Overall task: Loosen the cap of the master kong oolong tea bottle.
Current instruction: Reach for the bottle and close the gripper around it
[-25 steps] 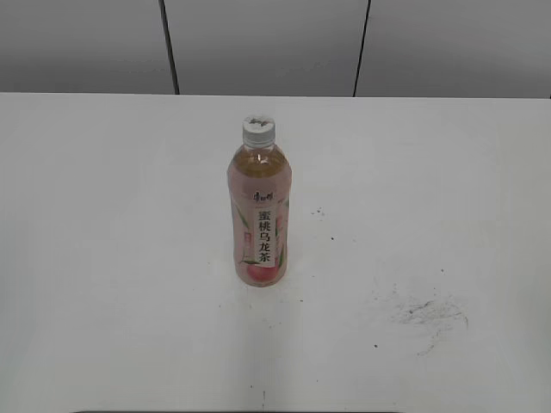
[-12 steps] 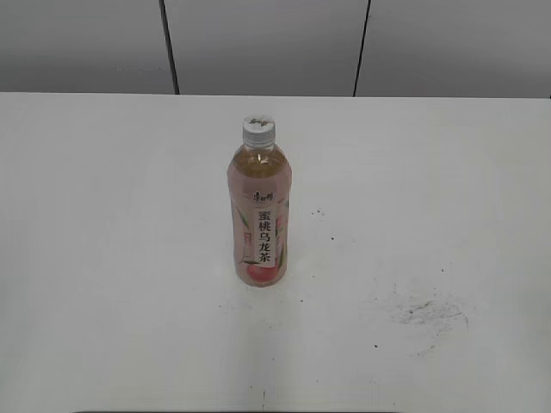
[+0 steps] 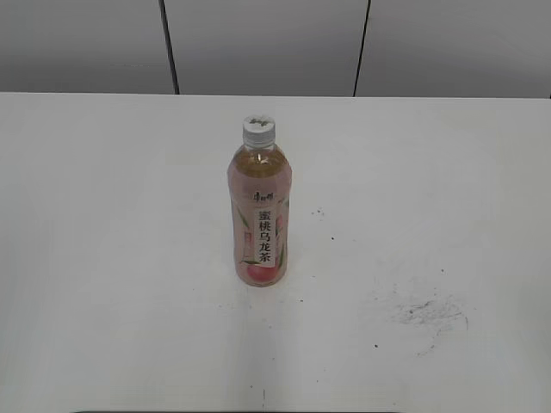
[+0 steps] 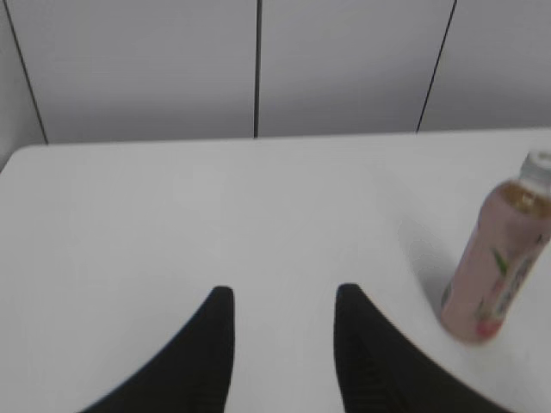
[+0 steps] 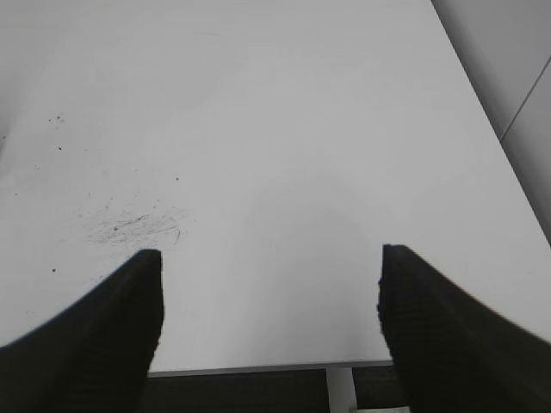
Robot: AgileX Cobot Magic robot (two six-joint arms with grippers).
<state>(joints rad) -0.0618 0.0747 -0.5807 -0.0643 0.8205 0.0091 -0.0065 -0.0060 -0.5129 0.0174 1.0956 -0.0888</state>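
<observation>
The master kong oolong tea bottle (image 3: 260, 219) stands upright near the middle of the white table, with its pink label and white strip of black characters facing the camera. The white ribbed cap (image 3: 258, 128) sits on its neck. The bottle also shows at the right edge of the left wrist view (image 4: 499, 258), with the cap (image 4: 539, 163) on top. My left gripper (image 4: 282, 297) is open and empty, well to the left of the bottle. My right gripper (image 5: 269, 258) is open wide and empty over the table's front edge. Neither arm shows in the exterior view.
The white table (image 3: 103, 258) has dark scuff marks at the right front (image 3: 430, 314), which also show in the right wrist view (image 5: 129, 225). Its front edge and a leg (image 5: 340, 387) show below the right gripper. A grey panelled wall (image 3: 267, 43) stands behind.
</observation>
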